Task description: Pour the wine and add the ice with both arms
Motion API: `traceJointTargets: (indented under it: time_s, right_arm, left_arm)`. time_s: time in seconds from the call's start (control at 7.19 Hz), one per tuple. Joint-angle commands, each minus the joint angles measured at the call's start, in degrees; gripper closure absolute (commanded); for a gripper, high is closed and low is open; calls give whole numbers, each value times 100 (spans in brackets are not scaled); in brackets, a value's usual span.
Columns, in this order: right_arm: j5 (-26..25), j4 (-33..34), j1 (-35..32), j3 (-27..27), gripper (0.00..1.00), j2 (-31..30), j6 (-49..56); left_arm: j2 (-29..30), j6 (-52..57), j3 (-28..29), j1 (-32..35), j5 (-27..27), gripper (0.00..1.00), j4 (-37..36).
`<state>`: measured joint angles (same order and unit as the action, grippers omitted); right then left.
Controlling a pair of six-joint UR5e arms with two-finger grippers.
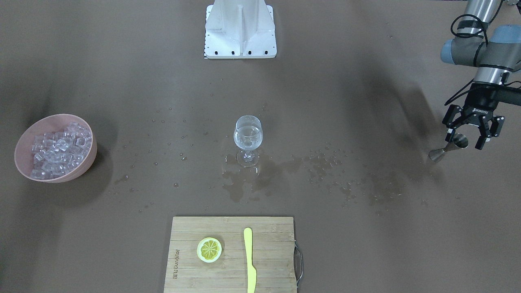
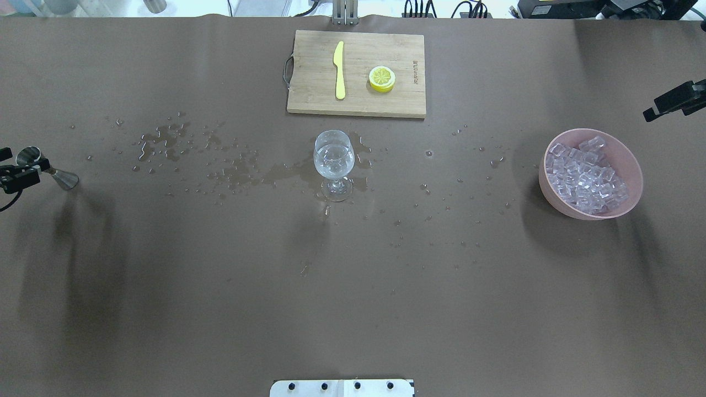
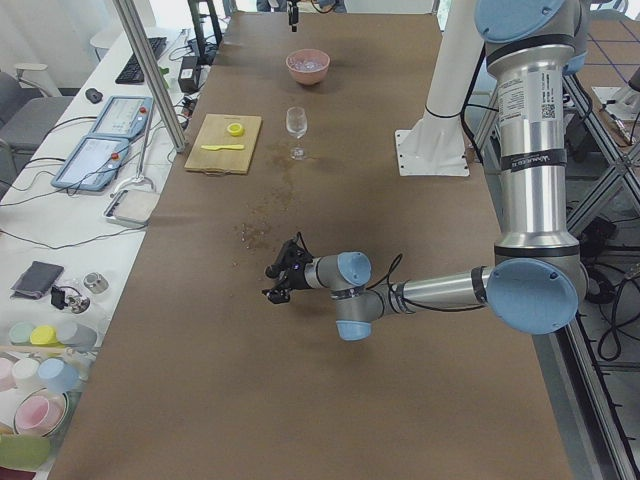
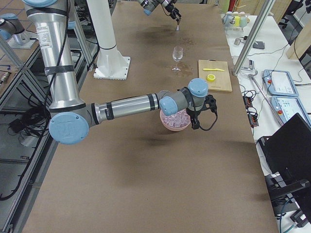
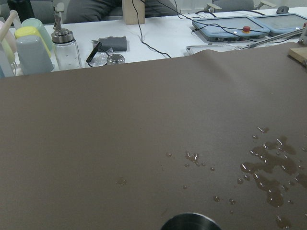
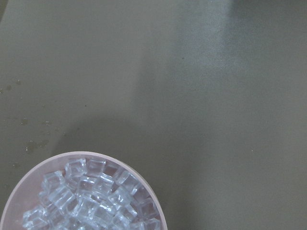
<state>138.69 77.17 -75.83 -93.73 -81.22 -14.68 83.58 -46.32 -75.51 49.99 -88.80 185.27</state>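
Note:
A clear wine glass (image 1: 248,136) stands mid-table with a little clear wine (image 1: 247,141) in its bowl; it also shows in the overhead view (image 2: 333,160). Ice cubes (image 1: 57,148) fill a pink bowl (image 1: 87,162) at my right end of the table. My left gripper (image 1: 465,140) is low at the table's left end. Its fingers are spread on either side of a steel jigger (image 1: 447,147) that stands upright on the table. My right gripper (image 2: 659,107) hovers beyond the bowl (image 2: 634,160). It is open. The right wrist view shows the ice (image 6: 86,196) below.
A bamboo cutting board (image 1: 272,244) at the operators' edge carries a lemon slice (image 1: 209,249) and a yellow knife (image 1: 249,260). Spilled drops and puddles (image 1: 260,175) spread around the glass and toward the jigger. The white stand (image 1: 240,28) sits at the robot's side.

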Motion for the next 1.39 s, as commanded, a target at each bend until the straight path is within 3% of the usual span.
traceJointTargets:
  time_s: [0.0, 0.97, 1.25]
  right_arm:
    - [0, 0, 7, -5, 0, 1, 0]
    - [0, 0, 7, 4, 0, 1, 0]
    - [0, 0, 7, -5, 0, 10, 0]
  left_arm:
    - [202, 0, 318, -111, 168, 5, 167]
    - [404, -61, 546, -560, 784, 6, 193]
    - [448, -70, 590, -613, 908, 19, 185]
